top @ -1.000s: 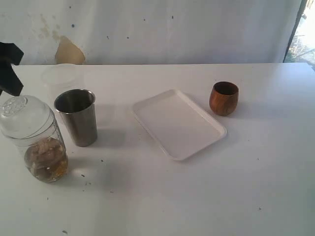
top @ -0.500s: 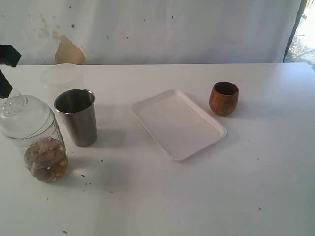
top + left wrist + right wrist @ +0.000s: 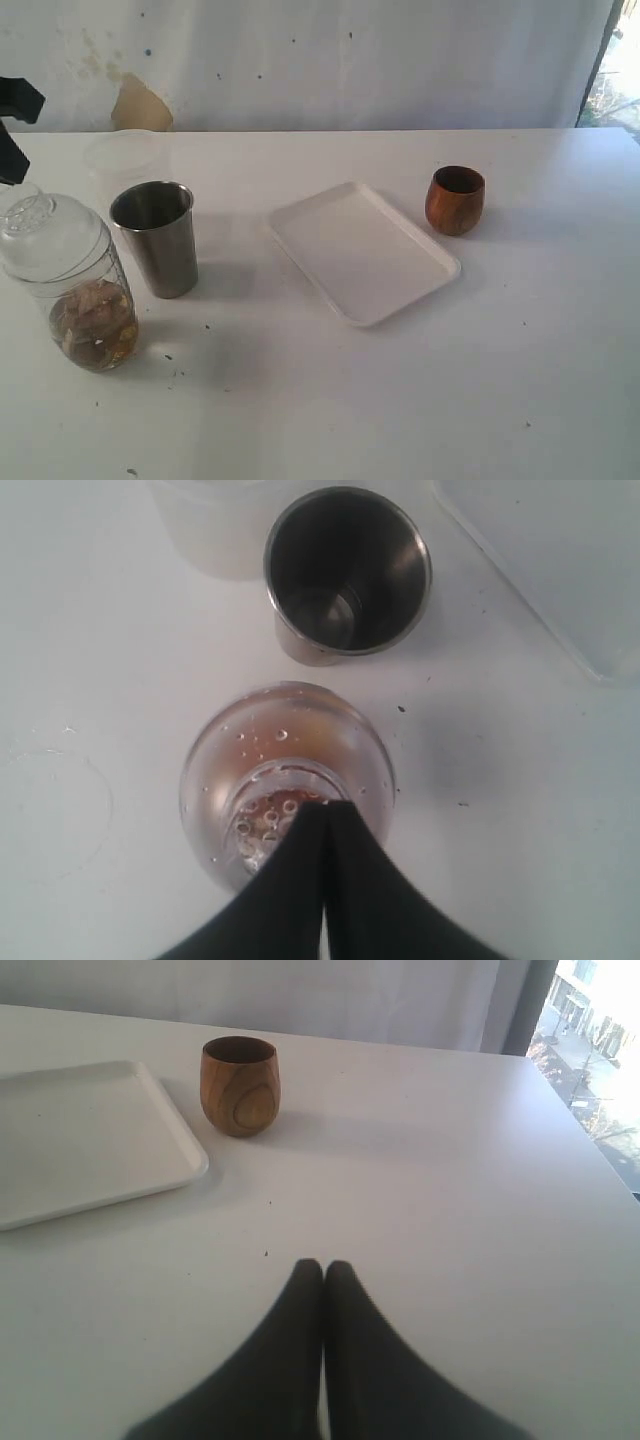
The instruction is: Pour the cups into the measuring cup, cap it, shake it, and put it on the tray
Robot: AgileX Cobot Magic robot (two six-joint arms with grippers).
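Note:
The clear measuring cup (image 3: 85,300) stands at the left with a domed clear cap (image 3: 50,235) on it and brownish contents inside; it also shows in the left wrist view (image 3: 290,750). My left gripper (image 3: 12,170) hovers just above the cap, shut on nothing (image 3: 327,805). Beside the measuring cup stands the steel tumbler (image 3: 157,240), upright and empty-looking (image 3: 347,575). The white tray (image 3: 365,250) lies in the middle with nothing on it. To its right is the wooden cup (image 3: 455,200), upright (image 3: 238,1085). My right gripper (image 3: 323,1265) is shut over bare table, well short of the wooden cup, and is outside the exterior view.
A frosted white tub (image 3: 125,155) stands behind the tumbler. The white wall with a tan patch (image 3: 140,105) closes off the back. A corner of the tray (image 3: 80,1140) reaches toward the wooden cup in the right wrist view. The table edge (image 3: 590,1140) runs beside a bright window.
My left gripper's jaws have closed and it has risen slightly off the capped measuring cup. Cups, tray and right gripper have not moved.

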